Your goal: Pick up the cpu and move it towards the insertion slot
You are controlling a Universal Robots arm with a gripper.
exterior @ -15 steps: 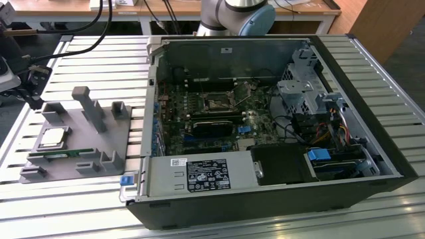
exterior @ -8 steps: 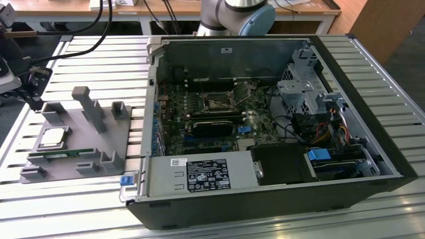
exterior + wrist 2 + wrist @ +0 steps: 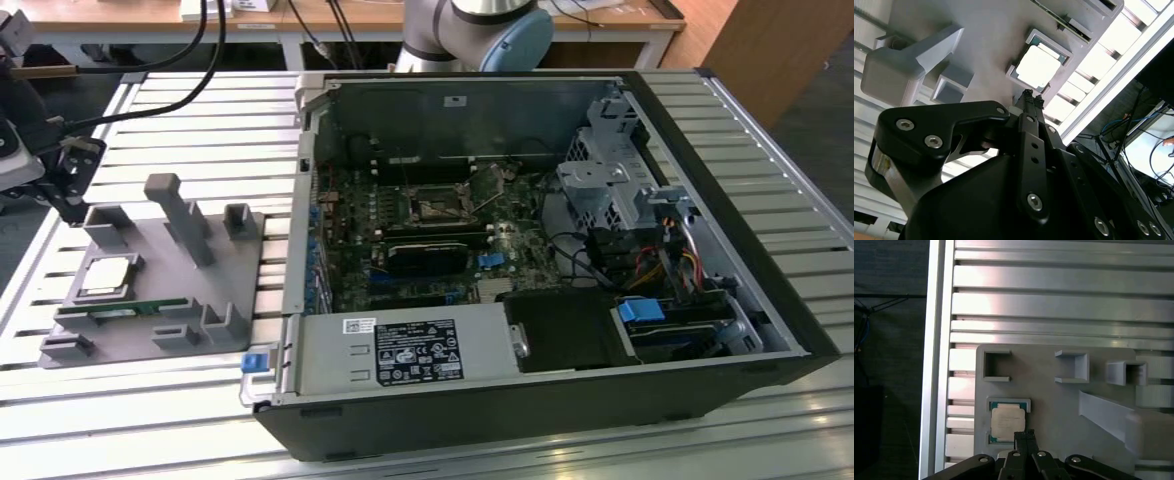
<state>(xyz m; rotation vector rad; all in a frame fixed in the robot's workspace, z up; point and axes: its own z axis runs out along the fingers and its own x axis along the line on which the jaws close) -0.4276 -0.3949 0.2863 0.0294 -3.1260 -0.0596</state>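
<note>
The cpu (image 3: pixel 107 275) lies flat in a square recess of the grey holder (image 3: pixel 160 300) on the exterior view's left, silvery top up. In both wrist views the cpu (image 3: pixel 1038 66) (image 3: pixel 1007 422) sits just beyond my fingertips. My gripper (image 3: pixel 1032 95) (image 3: pixel 1024 434) hangs above the holder with its two thin fingers pressed together and nothing between them. From the exterior view, the gripper (image 3: pixel 70 200) is at the holder's far corner, apart from the chip. The insertion slot (image 3: pixel 437 208) is a dark square socket with a metal frame on the motherboard inside the open computer case (image 3: pixel 747 300).
A thin green memory stick (image 3: pixel 127 308) rests in the holder beside the cpu. Upright grey posts (image 3: pixel 180 215) rise from the holder. The slatted aluminium table (image 3: pixel 200 130) carries everything. Cables, a drive cage (image 3: pixel 601 170) and a power supply (image 3: pixel 400 352) crowd the case.
</note>
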